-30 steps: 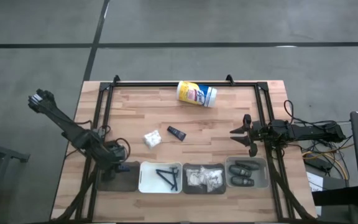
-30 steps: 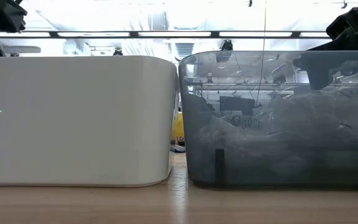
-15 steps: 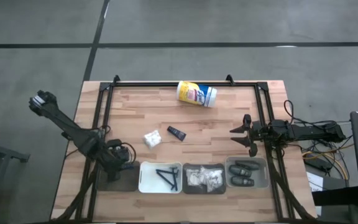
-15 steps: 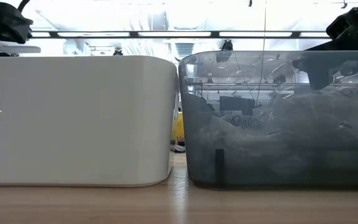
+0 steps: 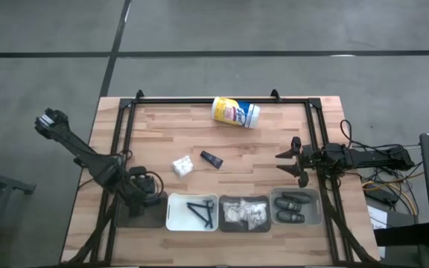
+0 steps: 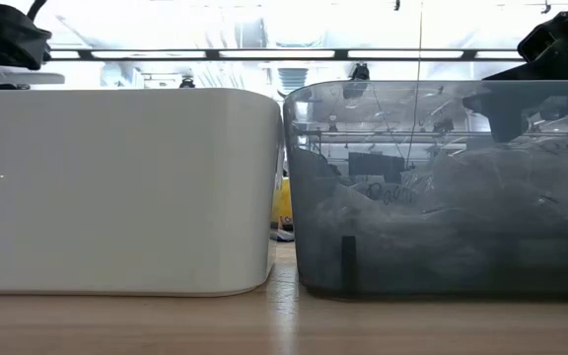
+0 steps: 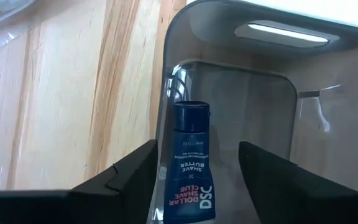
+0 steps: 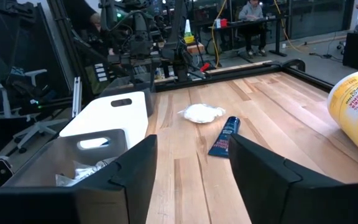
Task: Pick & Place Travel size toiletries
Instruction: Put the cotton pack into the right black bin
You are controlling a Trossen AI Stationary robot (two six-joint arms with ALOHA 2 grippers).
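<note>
Left gripper (image 5: 149,199), fingers apart, hovers over the grey bin (image 7: 241,124) at seven o'clock; a dark tube (image 7: 189,163) lies inside. Right gripper (image 5: 289,160), fingers apart, waits at three o'clock. A white packet (image 5: 182,166) and black tube (image 5: 211,158) lie mid-table, the canister (image 5: 235,112) at twelve.

Tube (image 7: 188,168) base cut off at 6 o'clock in left wrist view. Canister (image 8: 356,109) cropped at 3 o'clock. Bin (image 6: 442,187) contents blurred.

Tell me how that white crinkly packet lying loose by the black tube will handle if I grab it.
The white packet looks crumpled and soft, so it will likely squash and flop rather than hold shape. It seems light for its size. It lies flat, apart from the black tube, so rolling is unlikely; a nudge would probably just slide it.
</note>
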